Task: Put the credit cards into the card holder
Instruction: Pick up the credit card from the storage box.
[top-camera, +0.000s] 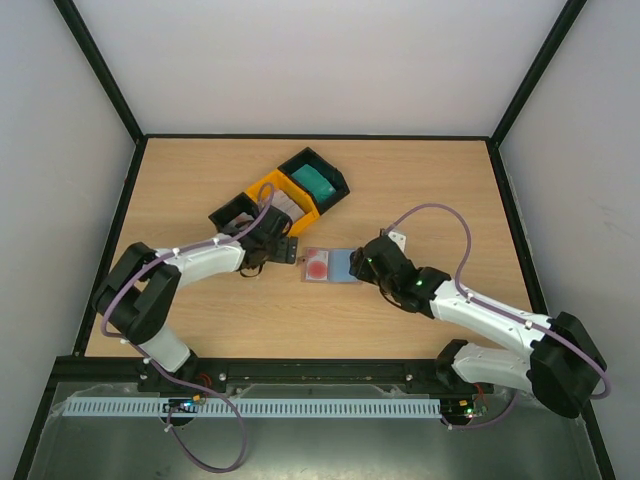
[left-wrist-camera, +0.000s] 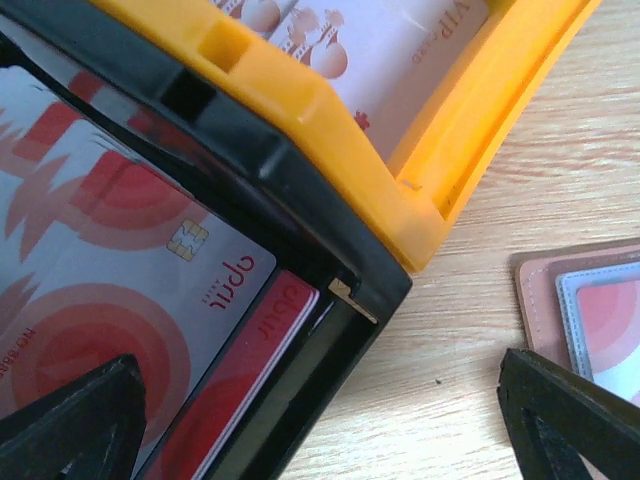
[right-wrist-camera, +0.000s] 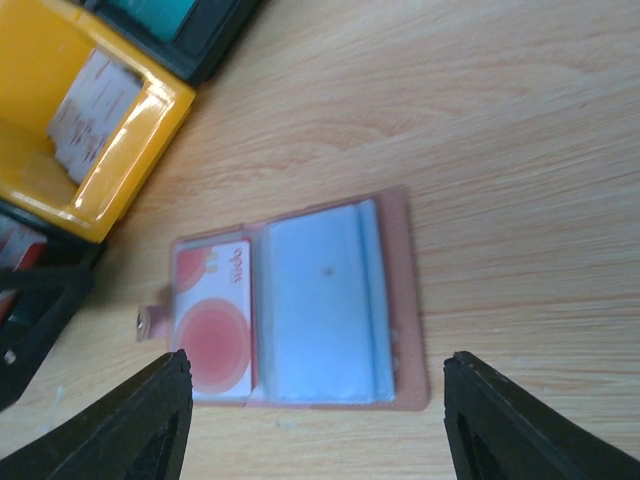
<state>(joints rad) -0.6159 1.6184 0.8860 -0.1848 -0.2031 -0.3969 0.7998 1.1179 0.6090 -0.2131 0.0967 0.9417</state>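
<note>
The card holder lies open on the table, pinkish-brown with pale blue pockets. A red-and-white credit card sits in its left pocket. More red-and-white credit cards are stacked in a black tray. Whitish cards lie in the yellow tray, and teal cards in the far black tray. My left gripper is open over the near black tray's corner, with nothing held. My right gripper is open well above the card holder's right part, its fingers not yet around it.
The three trays stand in a diagonal row at the back left: black, yellow, black. Black frame rails border the table. Bare wood lies right of the card holder.
</note>
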